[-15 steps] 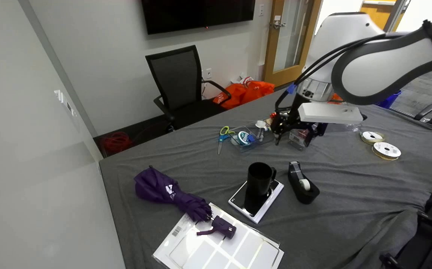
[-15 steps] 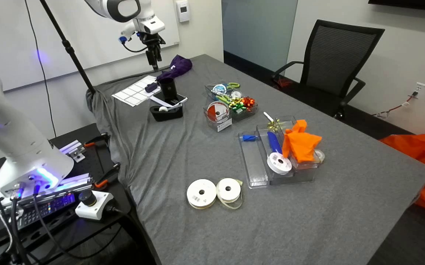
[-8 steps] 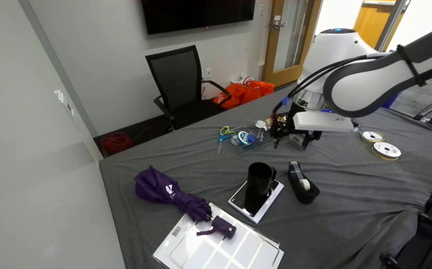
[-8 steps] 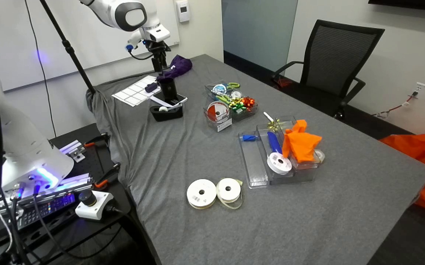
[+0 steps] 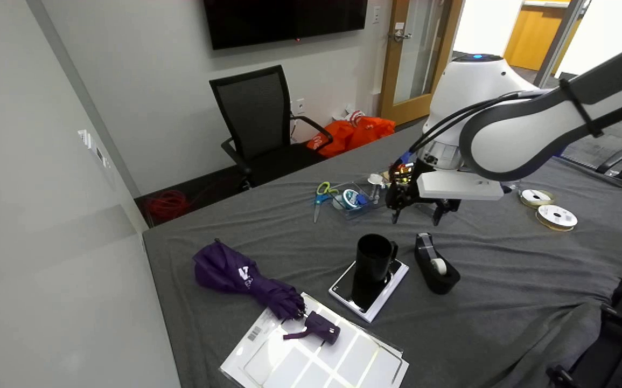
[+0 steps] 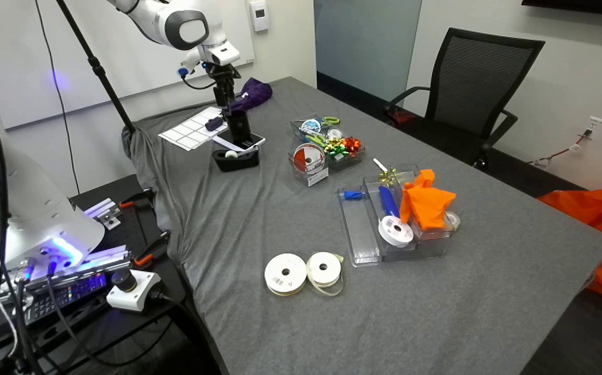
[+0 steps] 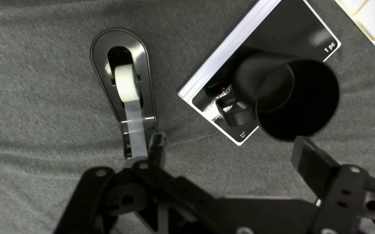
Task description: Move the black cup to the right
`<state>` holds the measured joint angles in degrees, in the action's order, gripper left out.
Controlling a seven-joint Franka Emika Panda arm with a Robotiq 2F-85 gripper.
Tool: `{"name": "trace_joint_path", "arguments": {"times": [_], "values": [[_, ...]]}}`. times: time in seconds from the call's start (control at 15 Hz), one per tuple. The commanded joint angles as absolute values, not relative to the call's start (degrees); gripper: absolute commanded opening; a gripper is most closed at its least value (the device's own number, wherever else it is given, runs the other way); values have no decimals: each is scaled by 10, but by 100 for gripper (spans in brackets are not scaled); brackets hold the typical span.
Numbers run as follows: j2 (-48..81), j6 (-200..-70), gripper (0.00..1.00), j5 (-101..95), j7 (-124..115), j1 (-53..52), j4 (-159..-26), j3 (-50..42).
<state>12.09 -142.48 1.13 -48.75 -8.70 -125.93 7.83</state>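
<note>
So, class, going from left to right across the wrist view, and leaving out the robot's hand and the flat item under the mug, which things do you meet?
Black tape dispenser → black mug → gold-lined white sheet in the upper right corner.

2 exterior views slant down, sharing table; wrist view nearer, facing down toward black cup

The gripper hangs in front of the whiteboard, near the black cup; from here I can't tell whether they touch. The cup stands upright on a flat, white-edged slab, a tape dispenser just beside it, two ribbon spools nearer me.
</note>
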Motion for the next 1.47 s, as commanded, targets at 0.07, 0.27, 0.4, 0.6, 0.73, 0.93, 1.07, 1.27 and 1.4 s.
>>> {"name": "trace_joint_path", "arguments": {"times": [0.07, 0.27, 0.4, 0.6, 0.73, 0.93, 1.07, 1.27, 1.4], "values": [[168, -1453, 100, 35, -514, -108, -1240, 70], [191, -1468, 100, 46, -524, -114, -1230, 67], [210, -1474, 100, 48, -530, -118, -1219, 62], [235, -1469, 100, 44, -539, -124, -1203, 53], [248, -1459, 100, 54, -528, -122, -1194, 55], [263, -1452, 100, 77, -505, -115, -1185, 64], [271, -1452, 100, 90, -494, -115, -1182, 65], [278, -1460, 75, 93, -486, -122, -1183, 61], [282, -1465, 67, 91, -485, -125, -1183, 58]]}}
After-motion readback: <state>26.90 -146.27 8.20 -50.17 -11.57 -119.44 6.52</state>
